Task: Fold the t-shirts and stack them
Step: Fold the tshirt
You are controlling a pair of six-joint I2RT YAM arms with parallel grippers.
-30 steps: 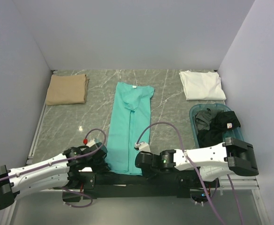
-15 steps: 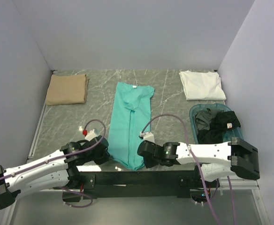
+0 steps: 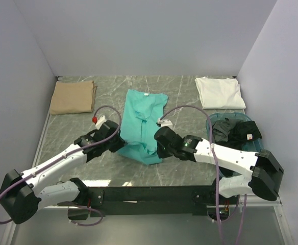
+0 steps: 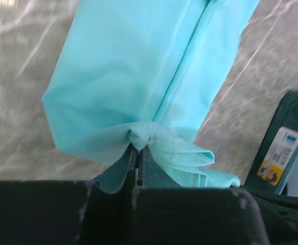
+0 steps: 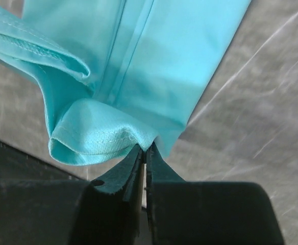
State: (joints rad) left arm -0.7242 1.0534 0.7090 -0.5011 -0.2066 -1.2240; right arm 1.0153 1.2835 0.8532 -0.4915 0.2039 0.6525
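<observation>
The teal t-shirt (image 3: 142, 118) lies lengthwise at the middle of the marble-patterned table (image 3: 184, 171), collar at the far end, its near end raised and bunched between the two arms. The left gripper (image 4: 138, 149) is clamped on the left corner of the hem, jaws pressed together on a pinch of cloth. The right gripper (image 5: 145, 148) is likewise clenched on the stitched hem at the right corner, where the fabric curls into a loose roll. A folded tan t-shirt (image 3: 72, 97) sits at the far left of the table and a folded white t-shirt (image 3: 219, 92) at the far right. Near the white one, dark grey t-shirts (image 3: 236, 137) are heaped in a blue-green tub (image 3: 208, 121) at the right edge.
</observation>
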